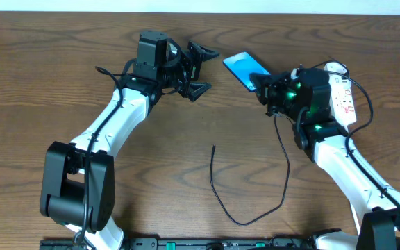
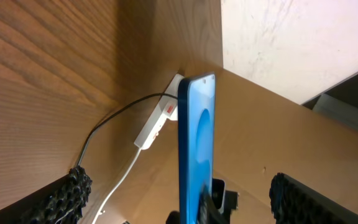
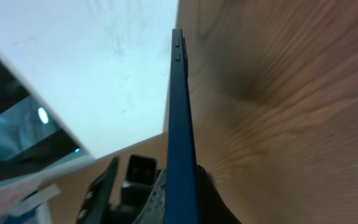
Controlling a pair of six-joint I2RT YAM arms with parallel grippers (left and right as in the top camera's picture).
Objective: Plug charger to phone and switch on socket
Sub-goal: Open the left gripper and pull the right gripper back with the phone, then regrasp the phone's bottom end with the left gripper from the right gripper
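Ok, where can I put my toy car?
Bare wood lies left of the left arm, and between that arm and the charger cable. It's crowded at the top right, where the right gripper holds the phone beside the socket.

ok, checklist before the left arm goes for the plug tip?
1. right gripper shut on the phone: ok.
2. left gripper open and empty: ok.
3. charger tip free to grab: ok, it lies loose on the table, apart from both grippers.
4. charger plugged into the phone: not ok.
5. Phone's port facing the left arm: cannot tell.
6. socket switched on: cannot tell.
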